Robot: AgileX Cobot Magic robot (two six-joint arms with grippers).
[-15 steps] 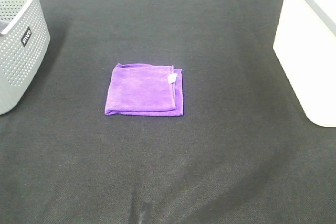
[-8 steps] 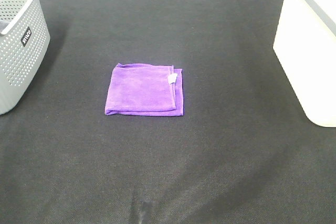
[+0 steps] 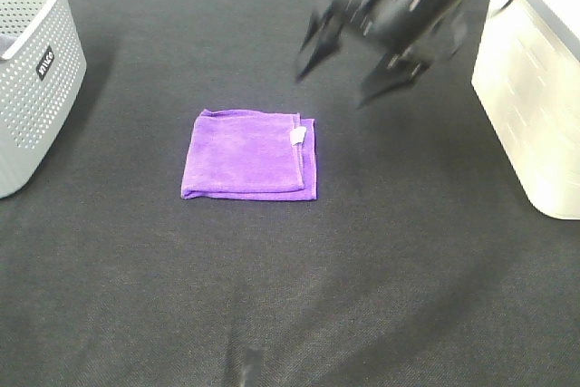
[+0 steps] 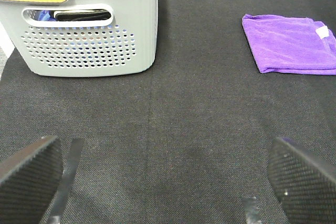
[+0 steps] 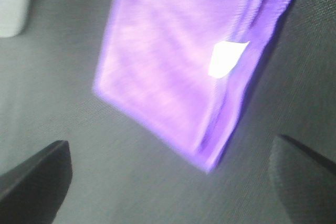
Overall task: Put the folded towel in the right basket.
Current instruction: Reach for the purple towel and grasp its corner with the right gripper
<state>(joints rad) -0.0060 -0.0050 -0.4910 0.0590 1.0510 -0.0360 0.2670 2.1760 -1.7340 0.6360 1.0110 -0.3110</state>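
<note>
The folded purple cloth towel point(image 3: 249, 156) lies flat near the middle of the black fabric surface point(image 3: 290, 296); the blurred right tool point(image 3: 335, 84), fingers spread and empty, hangs above its far right corner, not touching; the left tool point(image 4: 168, 182) is spread too.

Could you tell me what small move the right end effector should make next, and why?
Probably bring the open right end effector down onto the purple towel, near its white tag: it hangs clear of the towel, which lies flat and ungrasped.
</note>
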